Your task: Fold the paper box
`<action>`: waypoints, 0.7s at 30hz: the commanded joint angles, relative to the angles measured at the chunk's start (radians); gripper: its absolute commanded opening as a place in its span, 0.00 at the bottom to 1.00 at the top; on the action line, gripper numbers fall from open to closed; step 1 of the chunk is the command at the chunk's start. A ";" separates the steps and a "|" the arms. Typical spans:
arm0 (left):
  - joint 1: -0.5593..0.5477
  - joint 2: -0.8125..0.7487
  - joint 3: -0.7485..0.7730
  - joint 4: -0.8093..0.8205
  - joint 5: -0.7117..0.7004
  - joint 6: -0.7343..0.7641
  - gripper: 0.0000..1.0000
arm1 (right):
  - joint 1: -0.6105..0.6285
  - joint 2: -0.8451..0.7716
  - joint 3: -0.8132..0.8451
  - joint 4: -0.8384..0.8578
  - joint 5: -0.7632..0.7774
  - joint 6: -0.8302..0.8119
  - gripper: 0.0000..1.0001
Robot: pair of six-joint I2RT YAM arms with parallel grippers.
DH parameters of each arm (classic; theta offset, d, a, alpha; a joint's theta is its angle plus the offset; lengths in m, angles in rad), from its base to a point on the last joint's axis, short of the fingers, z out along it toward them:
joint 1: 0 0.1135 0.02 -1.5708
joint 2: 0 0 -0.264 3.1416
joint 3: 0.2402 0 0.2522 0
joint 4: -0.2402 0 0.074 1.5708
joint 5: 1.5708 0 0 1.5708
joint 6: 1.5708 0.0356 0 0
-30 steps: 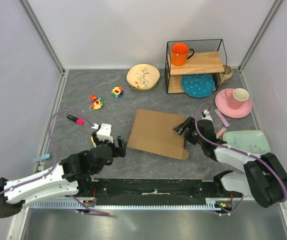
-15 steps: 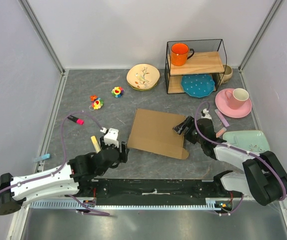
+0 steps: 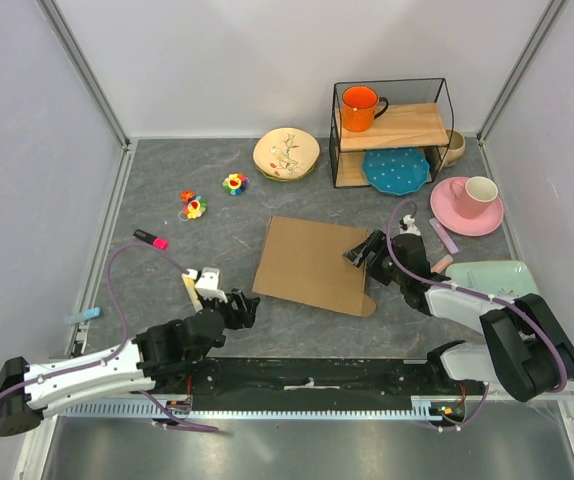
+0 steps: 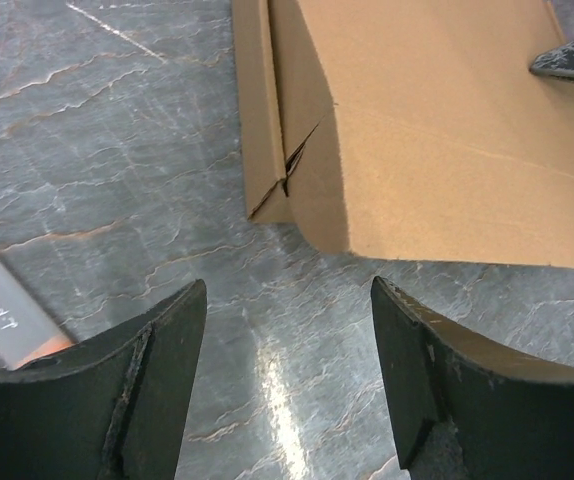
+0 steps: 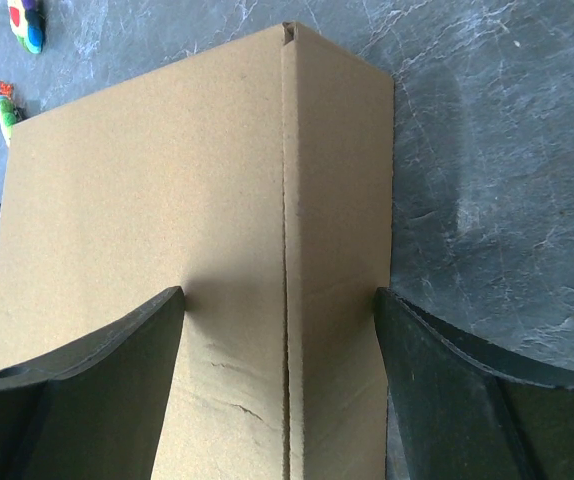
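Grey marbled table (image 3: 167, 185), paper box (image 3: 312, 265) lying flat mid-table, floral plate (image 3: 286, 153), wire shelf (image 3: 407, 125), pink saucer (image 3: 451, 216), perhaps a marker (image 3: 151, 239)

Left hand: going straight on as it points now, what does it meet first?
Likely the paper box: its corner flap lies just ahead of the open left hand, across bare table. Height unclear.

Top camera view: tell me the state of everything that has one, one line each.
Plain brown cardboard paper box: lying down, not assembled.
Left arm's fingers: open, empty, short of the box's corner.
Right arm's fingers: open, over the box's edge.
Orange ceramic mug: upright on the wooden shelf's top board.
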 commanded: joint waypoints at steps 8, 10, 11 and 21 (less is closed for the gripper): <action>-0.006 0.133 -0.084 0.407 -0.078 0.113 0.73 | -0.004 0.022 0.003 -0.084 0.012 -0.041 0.82; -0.006 0.145 -0.108 0.465 -0.095 0.123 0.72 | -0.004 0.019 -0.002 -0.086 0.009 -0.041 0.82; -0.006 0.151 -0.113 0.476 -0.116 0.126 0.71 | -0.004 0.016 -0.003 -0.086 0.009 -0.041 0.82; -0.006 0.190 -0.143 0.611 -0.198 0.207 0.66 | -0.004 0.005 -0.011 -0.090 0.004 -0.043 0.82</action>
